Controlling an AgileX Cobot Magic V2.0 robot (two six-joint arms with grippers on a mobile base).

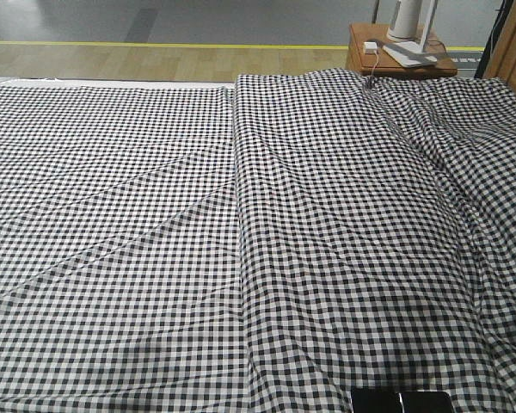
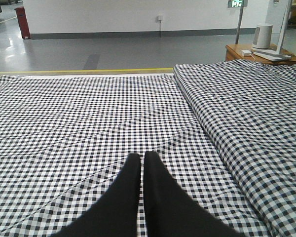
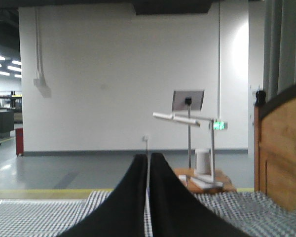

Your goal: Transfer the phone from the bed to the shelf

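Phone [image 1: 402,402] at the very bottom edge of the front view, right of centre, lying flat on the bed [image 1: 155,215]. Only its upper strip shows: black and glossy, with a pale mark near the middle. The rest is cut off by the frame.

Progress: judged at the start. Phone not yet picked up, nothing lifted, nothing delivered. Which thing in the 3 views is the shelf, if any, cannot be told, so neither can its direction. All steps are left: reach, grasp, lift, carry, set down.

Tools:
- Left tool [image 2: 143,163]: fingers pressed together with only a hairline slit between them, holding nothing. It hangs low over the bed at bottom centre of its wrist view, pointing across the checked cloth.
- Right tool [image 3: 148,160]: fingers likewise together, holding nothing, aimed level at the far wall with the bed a thin band along the bottom of the frame.
- Neither tool appears in the front view; neither wrist view shows the phone.

Bed: black-and-white gingham, wide. A raised fold runs top to bottom through the middle of the front view; the right half is thicker and rumpled, the left half flatter with long shallow creases.

Room: small brown bedside surface [image 1: 358,60] at upper right, carrying white items including a stand. Wooden headboard [image 3: 281,158] at right of the right wrist view. Grey polished floor beyond, with a yellow floor line [image 1: 155,44] parallel to the far edge of the bed. White wall, green exit sign [image 3: 218,125].
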